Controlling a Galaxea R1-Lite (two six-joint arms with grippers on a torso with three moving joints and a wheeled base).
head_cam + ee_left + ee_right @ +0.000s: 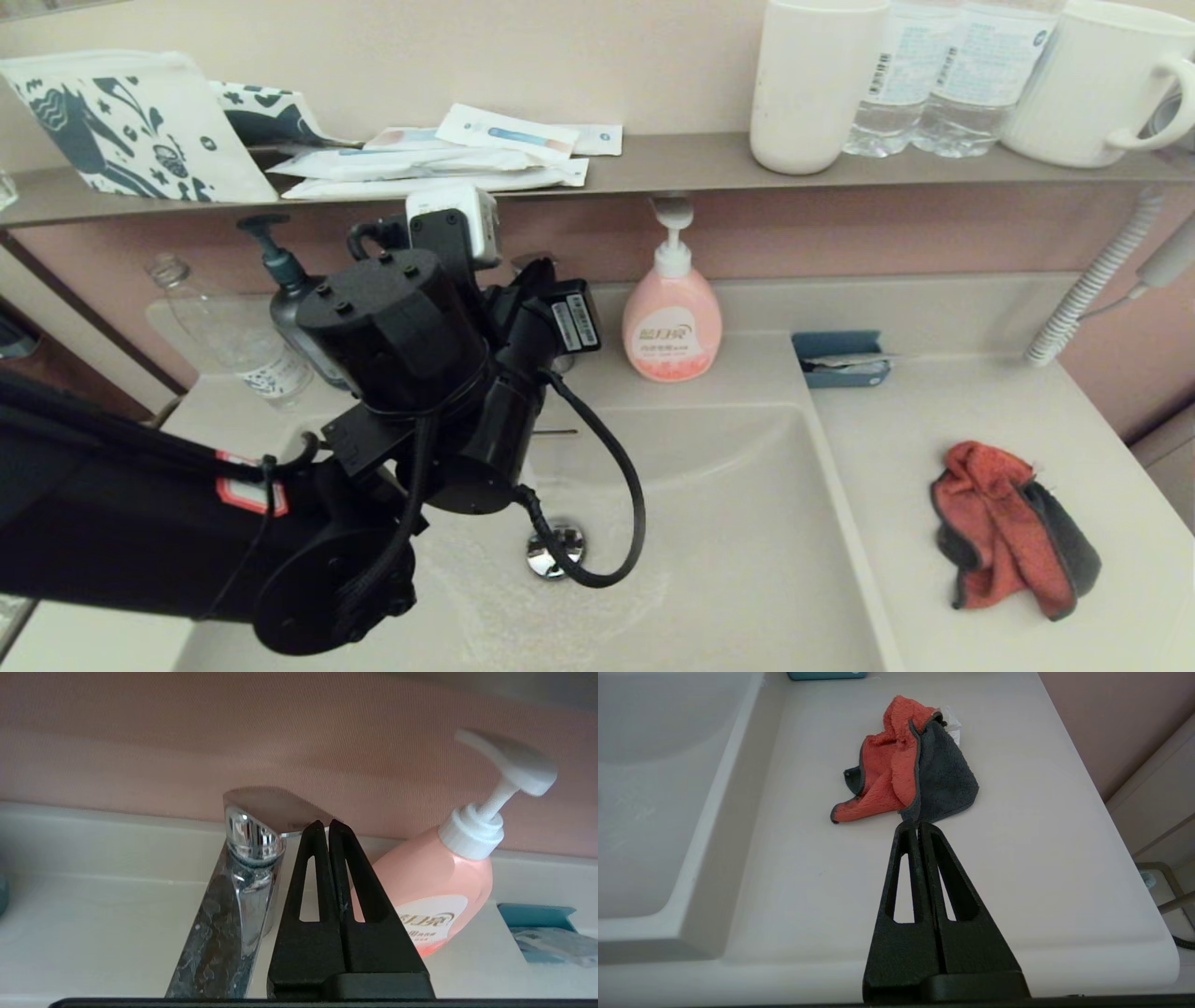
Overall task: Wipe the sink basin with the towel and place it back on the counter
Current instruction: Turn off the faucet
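Note:
The red-orange and dark grey towel [1013, 527] lies crumpled on the beige counter [934, 439], to the right of the sink basin [747, 523]. The basin's chrome drain plug [555, 551] shows below my left arm [401, 373], which reaches over the basin. My left gripper [325, 823] is shut and empty, beside the chrome tap [247, 858]. The right gripper [918, 825] is shut with nothing in it; its tips point at the near grey edge of the towel [906, 765] on the counter [831, 868]. That gripper is out of the head view.
A pink soap pump bottle [672, 322] stands behind the basin, with a dark pump bottle [289, 308] and a clear bottle [233, 341] at the left. A blue tray [840, 359] sits at the back of the counter. The shelf [653, 163] carries cups, water bottles, packets and a patterned pouch.

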